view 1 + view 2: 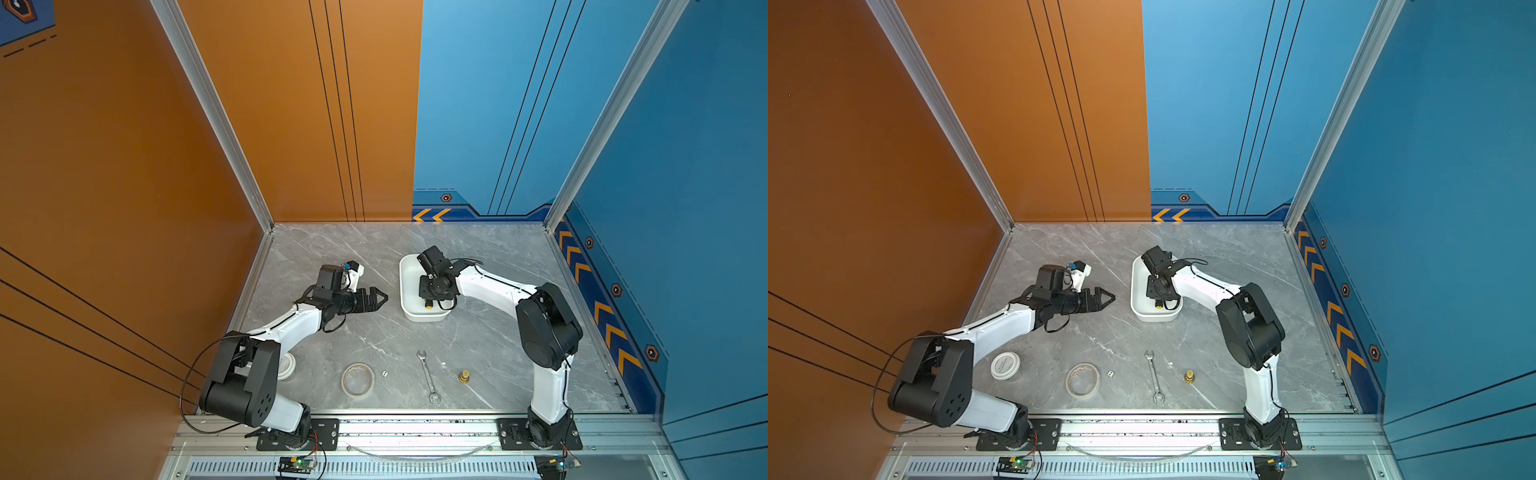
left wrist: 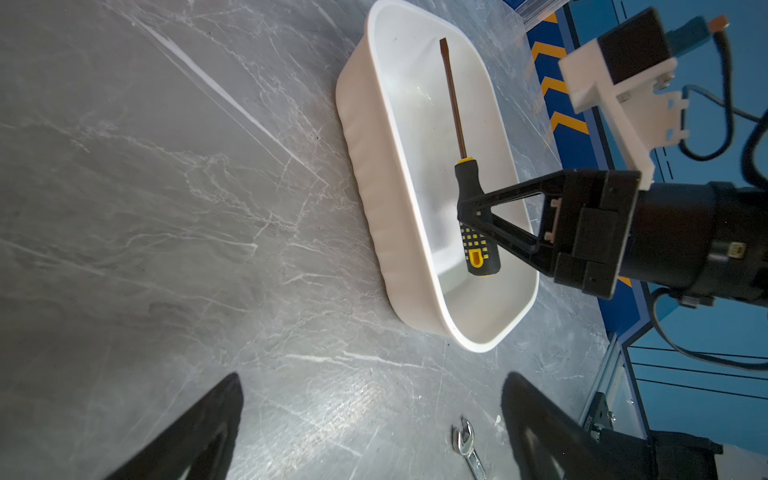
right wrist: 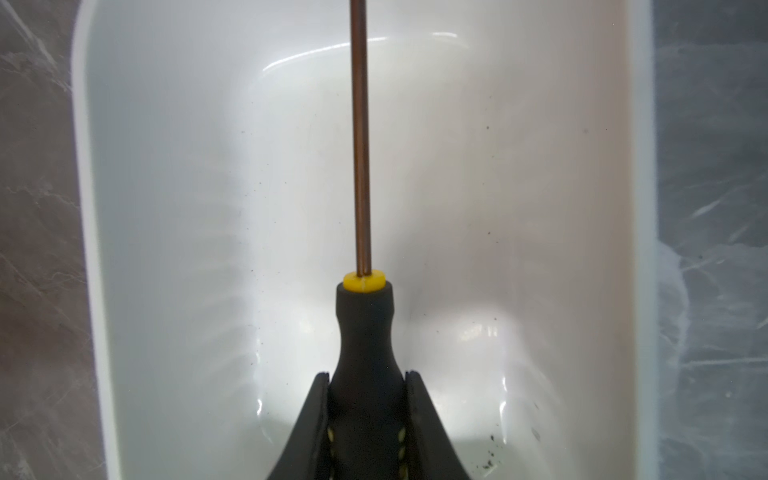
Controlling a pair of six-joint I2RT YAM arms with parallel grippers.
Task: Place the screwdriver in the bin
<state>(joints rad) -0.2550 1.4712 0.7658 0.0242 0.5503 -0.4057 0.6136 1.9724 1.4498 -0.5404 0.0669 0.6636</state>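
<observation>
black-handled slim screwdriver (image 3: 365, 332) clamped in right hand (image 3: 368, 380) over smooth white bin (image 3: 166, 187); left hand (image 2: 372, 376) spread apart

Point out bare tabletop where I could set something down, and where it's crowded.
Bare: the back strip of the table behind the bin, and the middle between bin and front row. Crowded: the front row of white lid, tape ring, die, wrench, brass fitting; and the bin, where the right gripper holds the screwdriver, left gripper open beside it.

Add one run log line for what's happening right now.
step: placing, not released | right gripper: shut on screwdriver handle, inside bin | left gripper: open, empty
</observation>
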